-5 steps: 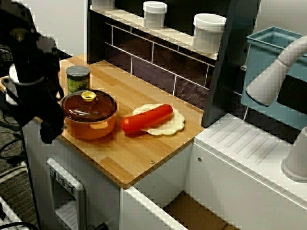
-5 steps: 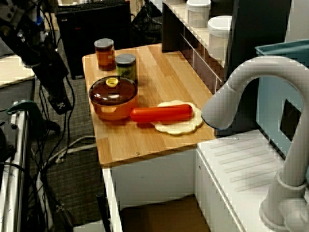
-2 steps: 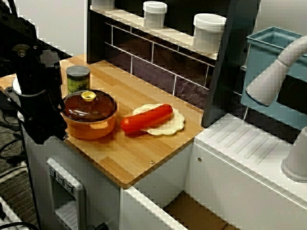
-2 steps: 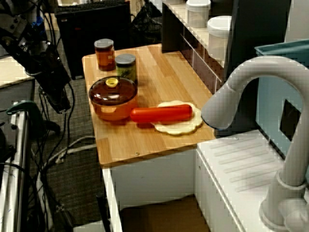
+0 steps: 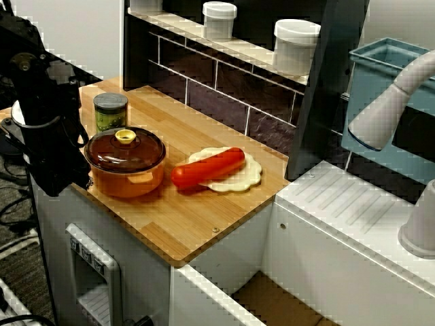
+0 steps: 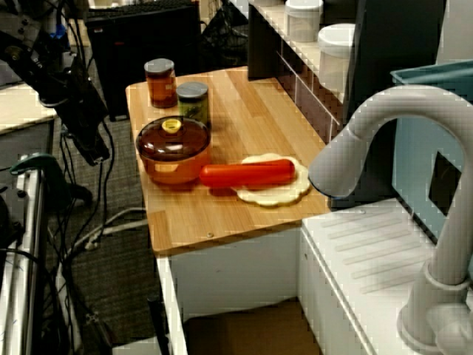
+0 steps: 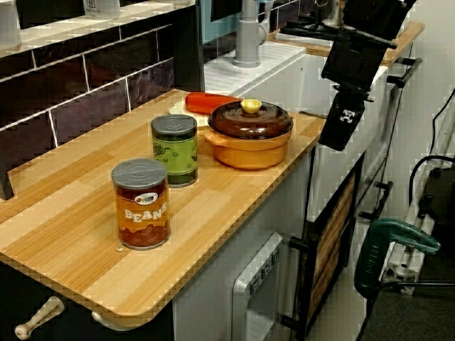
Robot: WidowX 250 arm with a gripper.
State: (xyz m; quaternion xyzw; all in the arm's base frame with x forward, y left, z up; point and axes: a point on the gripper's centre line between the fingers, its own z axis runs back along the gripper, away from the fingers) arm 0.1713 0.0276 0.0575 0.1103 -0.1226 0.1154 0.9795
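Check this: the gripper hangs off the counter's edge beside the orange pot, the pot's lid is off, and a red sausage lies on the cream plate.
The brown lid is not off: it sits on the orange pot, as the view from the side shows. The gripper does hang off the edge of the counter beside it, and the red sausage lies on the cream plate.

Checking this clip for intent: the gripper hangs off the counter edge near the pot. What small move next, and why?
Probably ease sideways over the counter toward the pot: the gripper hangs beyond the edge, apart from the pot, touching nothing. Its jaws are closed.
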